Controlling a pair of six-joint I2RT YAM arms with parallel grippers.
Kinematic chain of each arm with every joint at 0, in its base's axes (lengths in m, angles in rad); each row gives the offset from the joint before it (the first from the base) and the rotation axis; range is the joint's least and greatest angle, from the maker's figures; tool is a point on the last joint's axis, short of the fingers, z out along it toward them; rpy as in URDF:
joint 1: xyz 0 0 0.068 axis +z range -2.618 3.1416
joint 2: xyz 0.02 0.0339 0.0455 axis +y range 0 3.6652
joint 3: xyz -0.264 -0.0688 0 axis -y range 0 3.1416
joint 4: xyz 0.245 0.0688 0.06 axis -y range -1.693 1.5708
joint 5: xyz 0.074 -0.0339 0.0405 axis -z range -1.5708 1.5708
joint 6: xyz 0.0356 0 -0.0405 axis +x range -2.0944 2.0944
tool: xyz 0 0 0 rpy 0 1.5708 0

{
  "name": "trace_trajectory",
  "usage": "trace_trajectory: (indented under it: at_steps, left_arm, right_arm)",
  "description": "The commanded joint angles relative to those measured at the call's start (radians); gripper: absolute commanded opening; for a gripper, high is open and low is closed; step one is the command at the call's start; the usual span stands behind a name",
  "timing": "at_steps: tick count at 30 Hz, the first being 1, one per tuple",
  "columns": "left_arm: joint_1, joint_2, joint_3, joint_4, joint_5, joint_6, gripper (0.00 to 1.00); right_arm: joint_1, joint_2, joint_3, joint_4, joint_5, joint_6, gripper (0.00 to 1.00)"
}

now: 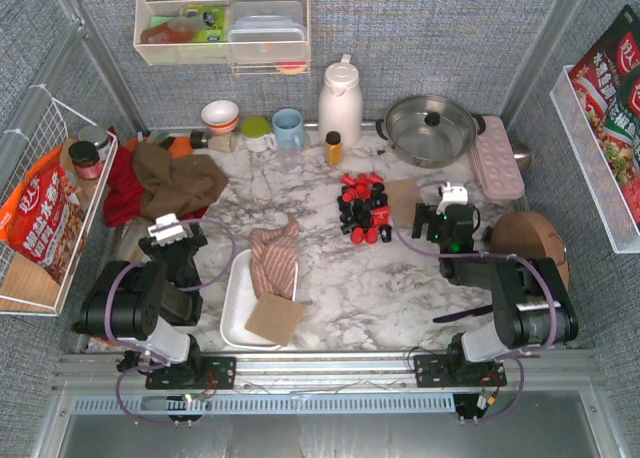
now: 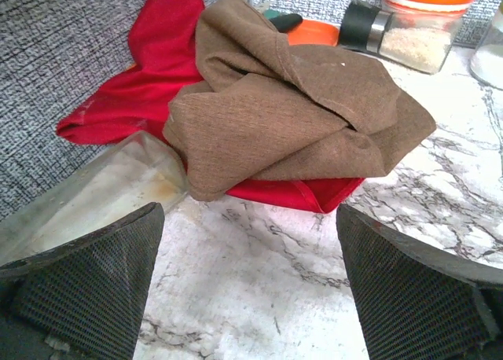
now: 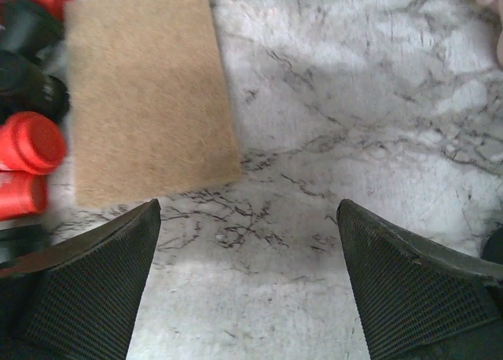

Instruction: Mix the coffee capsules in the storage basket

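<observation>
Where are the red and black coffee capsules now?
Top view: the red and black coffee capsules lie heaped on the marble tabletop, right of centre, beside the tan square pad.

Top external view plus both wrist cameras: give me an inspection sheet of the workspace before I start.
Surface: grey-veined marble tabletop.
Job's things: red and black coffee capsules piled on the tabletop, none in the storage basket, which holds a striped cloth and a tan pad.
Clutter: second tan pad beside the capsules; brown cloth on red cloth; lidded pot, white jug, blue mug, pink dimpled tray.
Pincers: left pincer open, empty, facing the cloths; right pincer open, empty, over bare marble by the pad.
Cables: purple cable loops at both arms; no snag seen.
Surroundings: wire baskets of snack packets on side walls.
</observation>
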Motion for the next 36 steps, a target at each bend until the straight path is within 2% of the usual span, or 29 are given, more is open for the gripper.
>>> trace_trajectory:
  at_steps: [1,4,6,10,17,23,30,36]
  left_arm:
    - [-0.03,-0.06,-0.006,0.073,-0.065,0.048,0.99]
    - [-0.119,-0.197,0.068,-0.144,-0.145,0.129,0.99]
    - [-0.142,-0.29,0.134,-0.349,-0.146,0.092,0.99]
    - [-0.147,-0.439,0.263,-0.756,-0.154,-0.065,0.99]
    - [-0.146,-0.61,0.494,-1.344,-0.169,-0.406,0.99]
    - [-0.146,-0.788,0.551,-1.579,-0.036,-0.445,0.99]
    - [-0.146,-0.929,0.622,-1.842,0.283,-0.396,0.99]
    - [-0.148,-0.974,0.58,-1.907,0.484,-0.375,0.99]
  right_arm:
    - [0.015,-0.094,0.045,-0.122,0.022,-0.003,0.99]
    - [0.021,-0.179,0.123,-0.343,0.105,0.051,0.99]
    - [0.027,-0.226,0.15,-0.43,0.142,0.073,0.99]
    - [0.042,-0.314,0.178,-0.536,0.148,0.116,0.99]
    - [0.119,-0.463,0.211,-0.668,0.147,0.131,0.99]
    - [0.229,-0.569,0.247,-0.789,0.147,0.159,0.99]
    - [0.412,-0.657,0.287,-0.914,0.134,0.166,0.99]
    - [0.578,-0.696,0.294,-0.968,0.159,0.215,0.96]
